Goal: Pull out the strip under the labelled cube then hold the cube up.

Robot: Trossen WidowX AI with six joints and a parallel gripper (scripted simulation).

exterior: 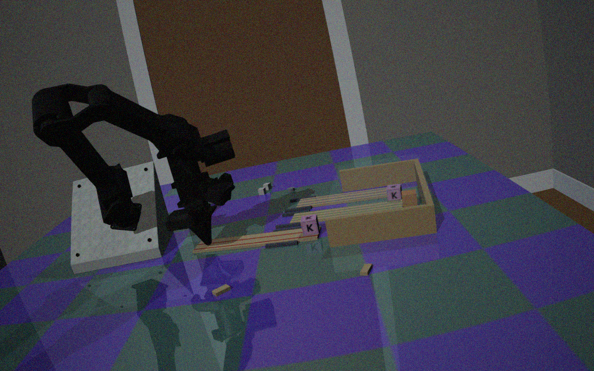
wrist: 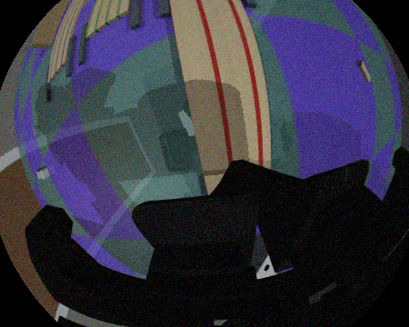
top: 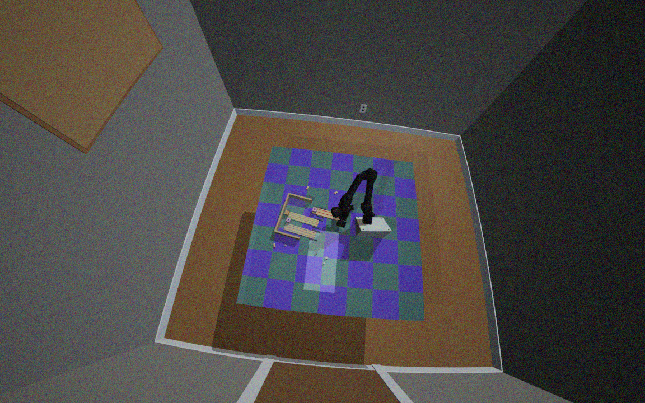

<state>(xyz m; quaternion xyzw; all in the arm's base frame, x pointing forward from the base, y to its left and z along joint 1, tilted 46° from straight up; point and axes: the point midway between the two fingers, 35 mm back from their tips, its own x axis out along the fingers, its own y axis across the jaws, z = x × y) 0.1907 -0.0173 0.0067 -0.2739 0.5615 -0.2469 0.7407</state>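
Red-lined strip mostly clear of wooden tray, K cube riding far end; gripper clenched empty, tip pressing strip near end; cube pickup and lift remaining

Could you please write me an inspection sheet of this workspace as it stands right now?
Surface: checkered purple and green mat over a brown floor.
Job's things: red-lined strip drawn out of the open wooden frame; a pink K cube sits on its far end, outside the frame. A second K cube rests on another strip inside the frame.
Clutter: small wooden blocks loose on the mat.
Grippers: gripper shut, holding nothing, tip pressed down on the strip's near end.
Cables: nothing seen.
Surroundings: white base plate, grey walls, brown door.
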